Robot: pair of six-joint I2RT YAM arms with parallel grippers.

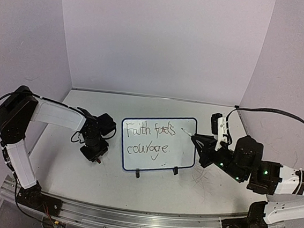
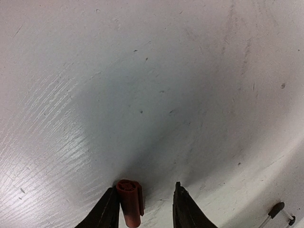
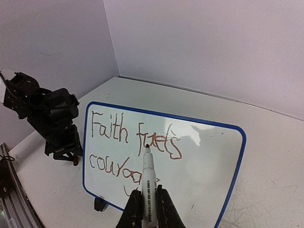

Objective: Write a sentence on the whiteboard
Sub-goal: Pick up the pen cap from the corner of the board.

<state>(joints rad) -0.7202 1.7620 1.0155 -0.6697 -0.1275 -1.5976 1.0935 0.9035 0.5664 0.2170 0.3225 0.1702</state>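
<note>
The whiteboard (image 1: pixel 185 149) stands upright on two black feet mid-table, and the right wrist view sees its face (image 3: pixel 209 161). The sentence (image 1: pixel 149 138) reads "Faith fuels courage." in two lines (image 3: pixel 128 137). My right gripper (image 1: pixel 205 146) (image 3: pixel 150 209) is shut on a white marker (image 3: pixel 148 180), tip toward the board near "fuels". I cannot tell whether the tip touches. My left gripper (image 1: pixel 95 156) (image 2: pixel 145 194) points down at the table left of the board. A red cap (image 2: pixel 129 199) rests against its left finger, and the right finger stands apart from it.
The tabletop (image 2: pixel 142 95) under the left gripper is scuffed white. Two thin pale rods with black tips show at the lower right of the left wrist view. Lilac walls (image 1: pixel 164 40) close in the back and both sides. The left arm (image 3: pixel 52 114) stands beside the board's left edge.
</note>
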